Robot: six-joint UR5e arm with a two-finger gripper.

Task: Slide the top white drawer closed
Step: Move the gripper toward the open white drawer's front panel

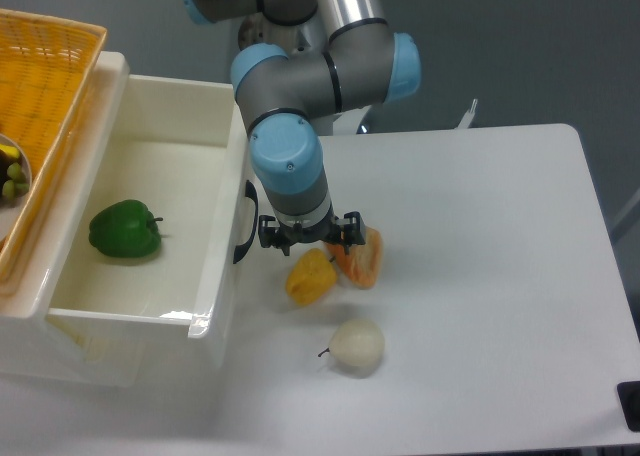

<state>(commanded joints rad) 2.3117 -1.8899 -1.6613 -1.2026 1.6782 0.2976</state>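
Observation:
The top white drawer (222, 276) stands pulled far out toward the table, glossy and deep, with a green pepper (124, 230) lying inside. Its curved black handle (246, 224) is on the front face. My gripper (303, 243) hangs just right of that handle, pointing down, a small gap away from the drawer front. Its fingers are in sight below the wrist, spread wide open. Nothing is seen held.
A yellow fruit (310, 277), an orange slice-shaped piece (362, 259) and a white pear-like fruit (357, 346) lie on the white table (480, 276) right under and below the gripper. An orange woven basket (40, 96) sits on the cabinet top at the left.

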